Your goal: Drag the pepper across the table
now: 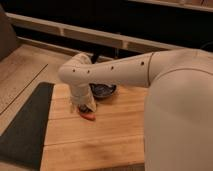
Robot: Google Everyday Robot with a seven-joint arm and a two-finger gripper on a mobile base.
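Note:
The pepper (89, 116) is a small orange-red glossy piece lying on the light wooden table (95, 140), near its left part. My gripper (84, 108) hangs down from the white arm (115, 70) and sits well above the pepper, not touching it. Most of the pepper's far end is hidden under the gripper.
A dark blue bowl (103, 91) stands just behind the gripper, partly hidden by the arm. A dark grey mat (25, 125) lies along the table's left edge. My large white arm body (180, 115) fills the right side. A rail and dark wall run behind.

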